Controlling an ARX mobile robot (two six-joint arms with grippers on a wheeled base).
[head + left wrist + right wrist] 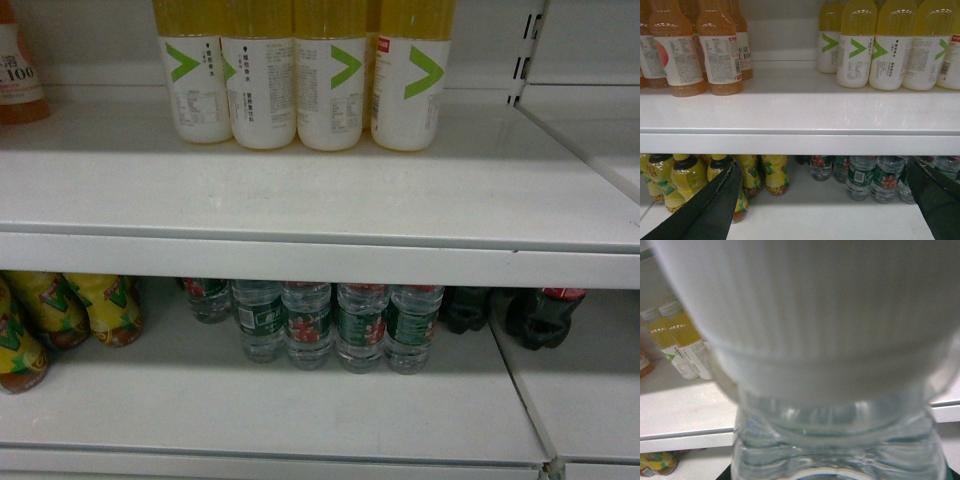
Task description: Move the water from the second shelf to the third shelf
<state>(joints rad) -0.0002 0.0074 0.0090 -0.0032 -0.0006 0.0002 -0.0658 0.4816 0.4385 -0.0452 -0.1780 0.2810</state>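
Several water bottles [310, 325] with dark green labels stand in a cluster on the lower shelf [300, 410]; in the left wrist view the water bottles [875, 177] are to the right. One clear ribbed water bottle [840, 440] with a white cap [830, 315] fills the right wrist view, upright and held in front of the upper shelf [685, 410]. The right gripper's fingers are hidden beneath it. My left gripper [825, 200] is open in front of the lower shelf with tea and water bottles between its dark fingers [710, 205]. Neither gripper shows in the head view.
Yellow drinks with white labels [300, 80] stand at the back of the upper shelf [300, 190]. Orange drinks [700, 55] stand to their left. Yellow tea bottles [60, 320] stand left of the water and dark cola bottles [540, 315] to its right.
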